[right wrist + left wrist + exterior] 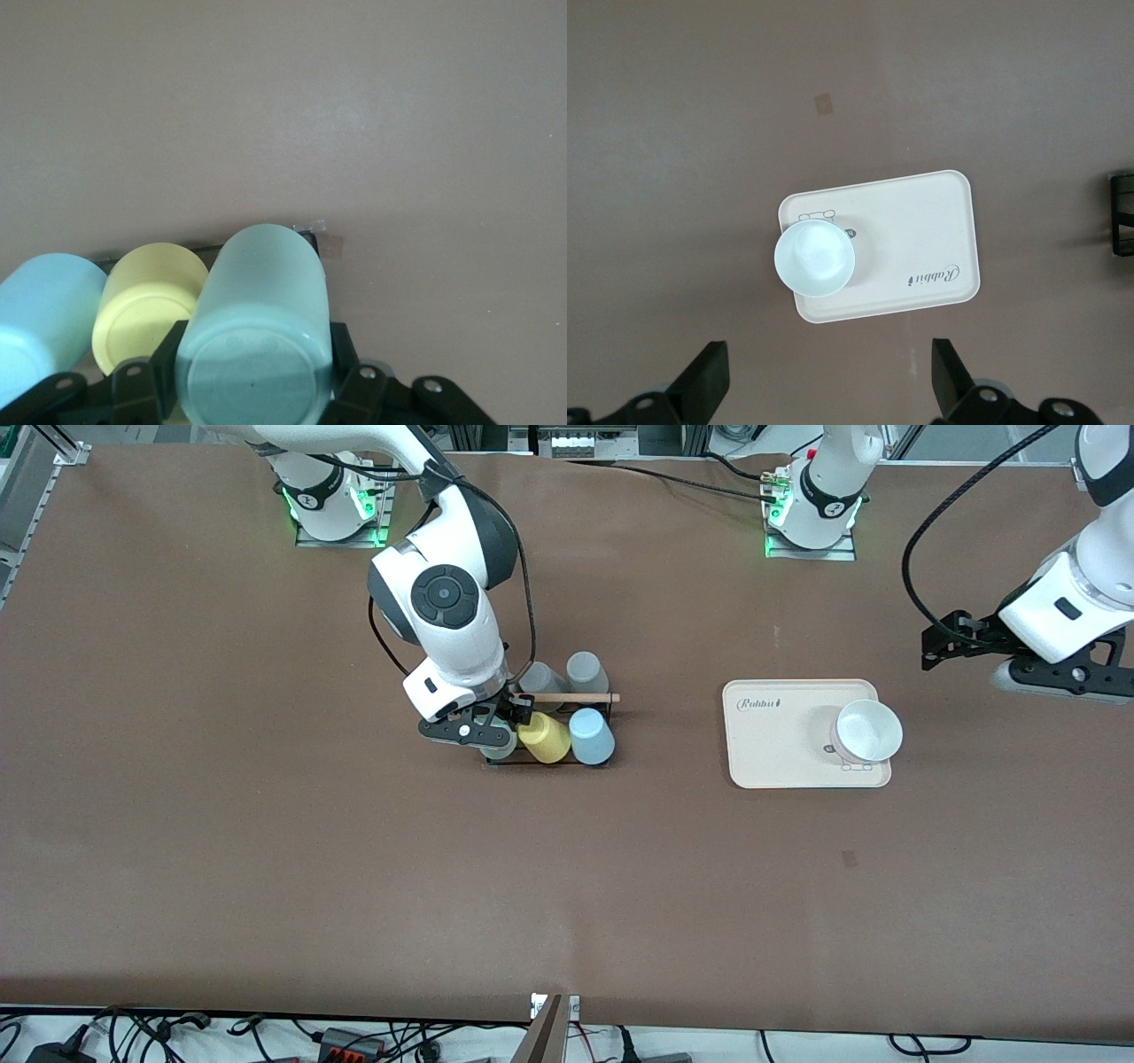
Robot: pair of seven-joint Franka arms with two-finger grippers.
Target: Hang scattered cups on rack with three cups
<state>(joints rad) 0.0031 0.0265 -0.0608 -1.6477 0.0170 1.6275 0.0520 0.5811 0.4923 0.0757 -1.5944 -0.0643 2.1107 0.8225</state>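
The black wire rack [549, 763] with its wooden rod [576, 698] stands mid-table. A light blue cup [591, 736] [44, 305] and a yellow cup [543, 738] [146, 310] sit tilted on it, bases up. My right gripper [492, 731] [255, 372] is at the rack's end toward the right arm, shut on the mint-green cup [498, 747] [257, 310], base toward the wrist camera, beside the yellow cup. Whether a peg is inside it is hidden. My left gripper [1059, 677] [828, 390] waits open and empty above the table at the left arm's end.
Two grey cups [585, 667] [540, 680] sit on the rack's row farther from the front camera. A beige tray [780, 735] [921, 230] with a white bowl [868, 731] [815, 258] on it lies between the rack and the left gripper.
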